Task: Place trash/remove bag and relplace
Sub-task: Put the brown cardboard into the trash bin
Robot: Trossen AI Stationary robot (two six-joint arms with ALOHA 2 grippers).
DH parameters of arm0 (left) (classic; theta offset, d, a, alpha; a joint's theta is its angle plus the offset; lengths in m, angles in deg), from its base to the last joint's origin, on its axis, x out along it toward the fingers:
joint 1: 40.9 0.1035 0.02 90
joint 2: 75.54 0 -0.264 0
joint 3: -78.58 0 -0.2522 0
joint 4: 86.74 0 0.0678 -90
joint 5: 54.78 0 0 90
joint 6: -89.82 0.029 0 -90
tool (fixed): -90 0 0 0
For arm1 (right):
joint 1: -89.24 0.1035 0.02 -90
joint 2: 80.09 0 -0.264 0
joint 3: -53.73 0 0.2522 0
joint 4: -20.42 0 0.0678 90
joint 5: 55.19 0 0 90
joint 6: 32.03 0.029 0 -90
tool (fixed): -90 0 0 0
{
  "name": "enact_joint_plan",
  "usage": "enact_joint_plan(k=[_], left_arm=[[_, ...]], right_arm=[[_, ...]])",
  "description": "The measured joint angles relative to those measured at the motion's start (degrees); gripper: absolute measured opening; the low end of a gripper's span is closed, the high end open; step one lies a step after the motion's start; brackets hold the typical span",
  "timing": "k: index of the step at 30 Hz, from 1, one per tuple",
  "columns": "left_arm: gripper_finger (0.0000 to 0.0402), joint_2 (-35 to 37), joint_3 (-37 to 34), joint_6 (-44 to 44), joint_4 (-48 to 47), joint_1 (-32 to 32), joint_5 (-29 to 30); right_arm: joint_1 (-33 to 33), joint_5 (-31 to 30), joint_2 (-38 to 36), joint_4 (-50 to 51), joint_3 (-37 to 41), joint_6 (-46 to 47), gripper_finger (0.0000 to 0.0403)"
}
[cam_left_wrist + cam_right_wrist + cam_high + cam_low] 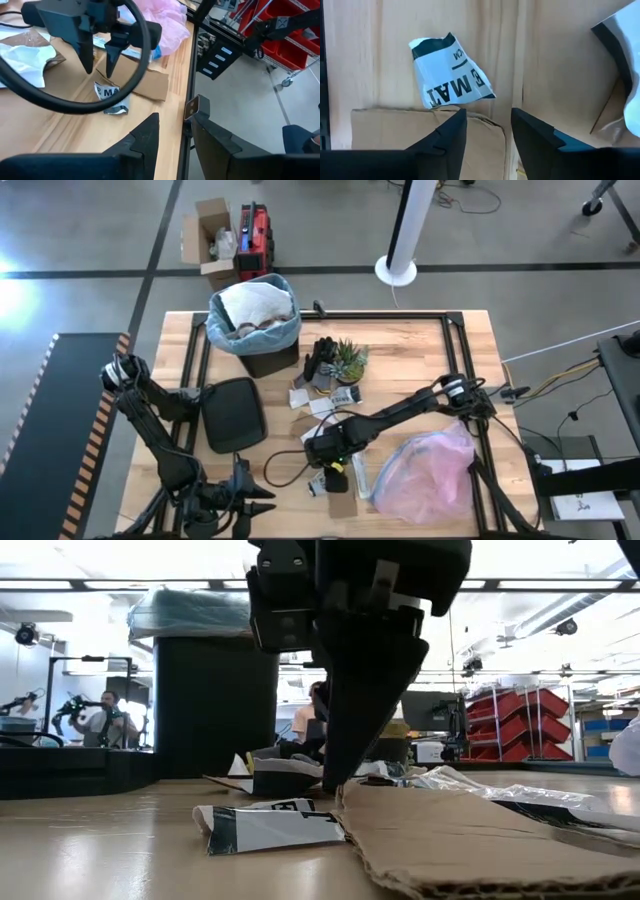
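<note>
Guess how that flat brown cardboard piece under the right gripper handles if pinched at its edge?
Cardboard piece lies flat with a frayed edge, so probably fairly stiff and light. Lying flush on the wooden table, it may slide rather than lift. The right gripper straddles its edge, jaws apart.

Two legible markings found. A crumpled black-and-white scrap (451,72), lying on the table (400,45) at the edge of a cardboard piece (395,130), bears bold dark capitals "MAT", cut off by the fold, with smaller letters "CM" on the white beside its black band. The left wrist view shows the same scrap (111,96) with "MA" visible. In the low view its print (265,823) cannot be read. No other text is legible.
</note>
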Motion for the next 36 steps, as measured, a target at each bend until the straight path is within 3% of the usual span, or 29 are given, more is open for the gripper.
enact_joint_plan(k=[8, 26, 30, 36], left_arm=[[0.0101, 0.0, 0.0, 0.6, 0.0, 0.0, 0.1], [0.0076, 0.0, 0.0, 0.9, -0.1, 0.0, 0.1], [0.0075, 0.0, -0.1, 1.1, -0.1, 0.0, 0.1], [0.0075, 0.0, -0.1, 1.1, -0.1, 0.0, 0.0]], right_arm=[[0.1, 0.8, 0.0, 0.3, 0.3, -0.8, 0.0097], [0.0, 3.6, 0.0, 3.1, 0.3, -2.5, 0.0045], [0.0, 4.8, 0.0, 3.9, 0.3, -2.8, 0.0057], [0.0, 4.8, 0.0, 4.5, 0.3, -3.0, 0.0110]])
